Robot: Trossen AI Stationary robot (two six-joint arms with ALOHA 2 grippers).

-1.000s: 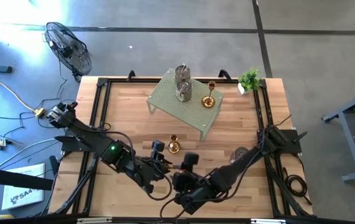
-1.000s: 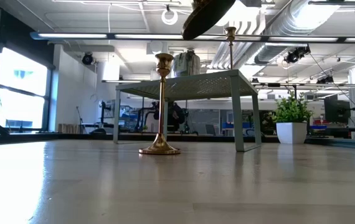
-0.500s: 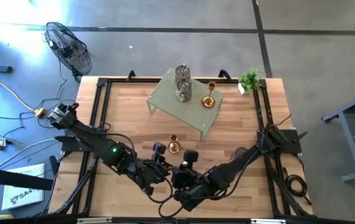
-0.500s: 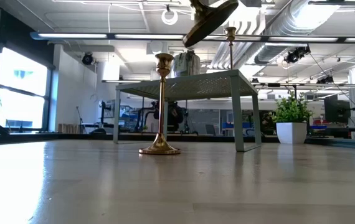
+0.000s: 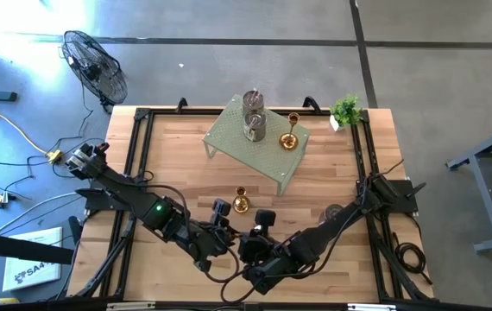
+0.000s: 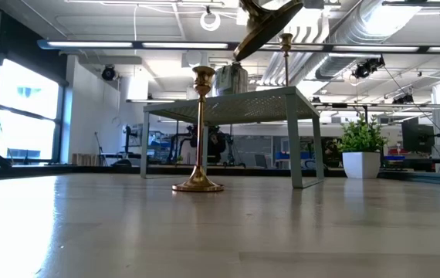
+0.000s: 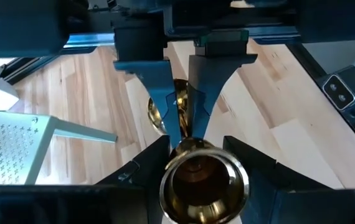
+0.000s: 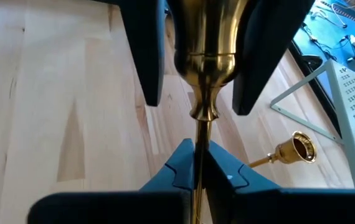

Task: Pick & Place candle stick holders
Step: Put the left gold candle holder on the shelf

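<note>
A gold candle stick holder (image 7: 199,180) hangs in the air over the table's near middle, held between both grippers. My left gripper (image 7: 199,155) is part open around its cup end. My right gripper (image 8: 197,158) is shut on its thin stem. The holder's round base (image 6: 270,15) shows tilted at the top of the low view. A second gold holder (image 5: 241,204) stands upright on its base on the wood. Two grey-silver cups (image 5: 253,112) and a third gold holder (image 5: 290,138) stand on the pale green rack (image 5: 229,138). My left gripper has the holder's cup (image 8: 205,37) between its two dark fingers (image 8: 146,56), one on each side. The cup's open mouth faces back along the fingers. The holder is lifted clear of the table and tilted. My right gripper pinches the thin stem (image 8: 199,134) between its two teal fingertips (image 7: 165,99), just below the cup. The stem runs on past the fingers to the cup in the other gripper. The base end is hidden behind the fingers.
A grey cup (image 5: 332,213) stands near the table's right edge beside the right arm. A small potted plant (image 5: 345,110) sits at the far right corner. Black rails (image 5: 138,147) line the table's sides. A gold holder stands on the wood between the rack and the grippers.
My right gripper has shut on the held holder's stem. The holder has tipped: in the low view its round base has gone from a flat dark disc to a steeper slant. Both arms have stayed in place.
</note>
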